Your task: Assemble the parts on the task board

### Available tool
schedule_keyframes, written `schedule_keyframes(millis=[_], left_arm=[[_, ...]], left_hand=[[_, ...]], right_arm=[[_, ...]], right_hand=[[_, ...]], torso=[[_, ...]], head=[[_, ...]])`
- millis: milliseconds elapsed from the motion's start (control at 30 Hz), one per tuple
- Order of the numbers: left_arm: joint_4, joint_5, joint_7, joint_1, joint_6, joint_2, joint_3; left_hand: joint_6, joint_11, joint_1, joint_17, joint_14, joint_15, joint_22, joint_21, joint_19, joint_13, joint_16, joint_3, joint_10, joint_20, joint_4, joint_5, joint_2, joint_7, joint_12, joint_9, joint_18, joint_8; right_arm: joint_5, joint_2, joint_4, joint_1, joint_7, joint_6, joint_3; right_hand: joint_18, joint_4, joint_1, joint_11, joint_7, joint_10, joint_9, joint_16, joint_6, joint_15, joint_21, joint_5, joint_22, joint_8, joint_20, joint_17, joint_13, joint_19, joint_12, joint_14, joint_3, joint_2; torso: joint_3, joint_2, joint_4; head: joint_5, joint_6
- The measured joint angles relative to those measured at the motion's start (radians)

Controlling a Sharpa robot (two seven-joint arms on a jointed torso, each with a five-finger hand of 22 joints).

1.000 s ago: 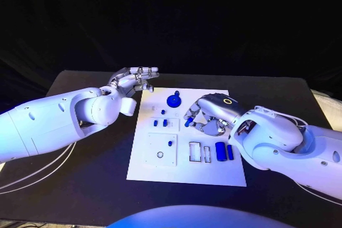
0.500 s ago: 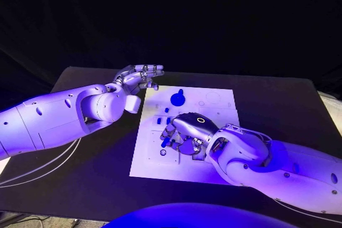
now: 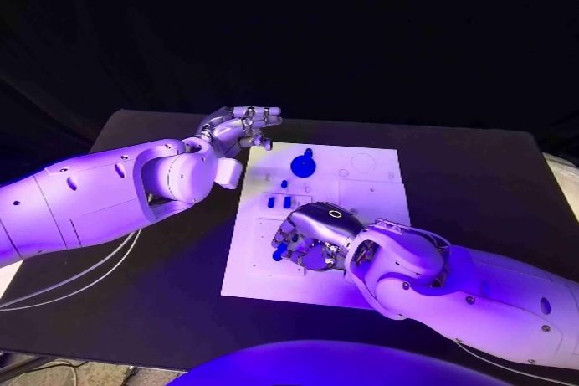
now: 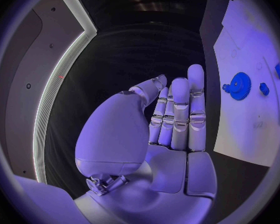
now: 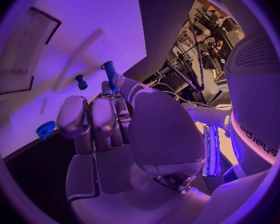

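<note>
A slim blue cylindrical peg (image 5: pixel 109 73) is pinched upright in the silver right hand (image 3: pixel 311 238) just above the white task board (image 3: pixel 368 189) (near its front left), while the silver left hand (image 3: pixel 235 128), fingers straight and together, is held empty beyond the far left corner.
</note>
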Motion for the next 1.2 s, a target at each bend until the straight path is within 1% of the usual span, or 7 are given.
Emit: schedule_keyframes(millis=[700,867,933,1000,1067,1133,1200], left_arm=[[-0.002,0.0,-0.001,0.0,0.002,0.001,0.0],[-0.001,0.0,-0.001,0.0,0.002,0.001,0.0],[-0.001,0.0,-0.002,0.0,0.003,0.001,0.0],[-0.001,0.0,-0.002,0.0,0.003,0.001,0.0],[-0.001,0.0,-0.002,0.0,0.003,0.001,0.0],[-0.001,0.0,-0.003,0.0,0.003,0.001,0.0],[-0.001,0.0,-0.003,0.0,0.004,0.0,0.0]], left_hand=[[0.0,0.0,0.0,0.0,0.0,0.0,0.0,0.0,0.0,0.0,0.0,0.0,0.0,0.0,0.0,0.0,0.0,0.0,0.0,0.0,0.0,0.0],[0.0,0.0,0.0,0.0,0.0,0.0,0.0,0.0,0.0,0.0,0.0,0.0,0.0,0.0,0.0,0.0,0.0,0.0,0.0,0.0,0.0,0.0],[0.0,0.0,0.0,0.0,0.001,0.0,0.0,0.0,0.0,0.0,0.0,0.0,0.0,0.0,0.0,0.0,0.0,0.0,0.0,0.0,0.0,0.0],[0.0,0.0,0.0,0.0,0.001,0.001,0.0,0.0,0.0,0.0,0.0,0.0,0.0,0.0,0.0,0.0,0.0,0.0,0.0,0.0,0.0,0.0],[-0.002,-0.001,0.0,-0.002,0.0,0.0,0.0,-0.004,-0.001,0.0,0.0,0.0,-0.006,0.001,0.0,0.0,0.0,0.002,0.001,0.0,0.0,0.0],[-0.005,0.0,0.0,-0.003,-0.002,-0.002,-0.001,-0.005,-0.004,0.0,0.0,0.0,-0.007,0.004,0.0,0.0,0.0,0.002,0.004,0.0,0.0,0.0],[-0.005,0.0,0.0,-0.004,-0.002,-0.001,-0.001,-0.005,-0.004,0.0,0.0,0.0,-0.007,0.004,0.0,0.0,0.0,0.002,0.004,0.0,0.0,0.0]], right_arm=[[-0.039,0.027,-0.012,0.001,-0.023,0.048,0.001],[-0.046,0.041,-0.02,0.003,-0.028,0.062,-0.001],[-0.047,0.044,-0.025,0.004,-0.029,0.064,-0.002],[-0.047,0.045,-0.033,0.002,-0.033,0.067,-0.009],[-0.047,0.045,-0.039,-0.004,-0.037,0.07,-0.015],[-0.047,0.044,-0.04,-0.005,-0.039,0.068,-0.015],[-0.047,0.042,-0.039,-0.005,-0.042,0.062,-0.014]], right_hand=[[0.0,-0.003,0.0,0.0,0.004,0.0,0.0,0.0,0.0,0.0,0.0,-0.001,0.0,-0.009,0.0,0.0,0.0,0.0,-0.008,0.0,0.003,0.0],[0.0,0.004,-0.008,-0.002,0.021,-0.002,0.0,0.0,-0.025,0.009,0.0,0.014,-0.003,-0.02,0.006,-0.002,0.001,-0.006,-0.034,0.0,-0.013,-0.001],[0.0,0.014,-0.047,-0.004,0.029,-0.03,-0.009,0.0,-0.062,0.022,0.0,0.027,-0.014,-0.025,0.013,-0.011,0.002,-0.013,-0.051,0.0,-0.03,-0.016],[0.0,0.02,-0.078,0.004,0.03,-0.077,-0.02,-0.018,-0.099,0.022,-0.017,0.029,-0.039,-0.025,0.024,-0.031,-0.006,-0.024,-0.062,0.0,-0.048,-0.027],[0.0,0.022,-0.088,0.012,0.028,-0.119,-0.026,-0.038,-0.122,0.029,-0.039,0.029,-0.073,-0.025,0.032,-0.053,-0.006,-0.04,-0.062,0.0,-0.065,-0.038],[0.0,0.021,-0.087,0.015,0.023,-0.151,-0.027,-0.047,-0.134,0.029,-0.058,0.029,-0.102,-0.025,0.035,-0.064,-0.006,-0.055,-0.062,0.0,-0.082,-0.043],[0.0,0.02,-0.085,0.021,0.027,-0.18,-0.027,-0.058,-0.142,0.029,-0.076,0.029,-0.129,-0.025,0.036,-0.077,-0.006,-0.065,-0.062,0.0,-0.101,-0.045]], torso=[[-0.0004,0.0,0.0],[-0.0008,0.0,0.0005],[-0.001,0.0,0.0005],[-0.0011,0.0,0.0005],[-0.0011,0.0,0.0002],[-0.0011,0.0,0.0],[-0.0006,0.0,-0.0003]], head=[[-0.003,-0.002],[-0.003,-0.003],[-0.002,-0.003],[-0.001,-0.003],[-0.001,-0.004],[-0.001,-0.003],[-0.001,-0.002]])
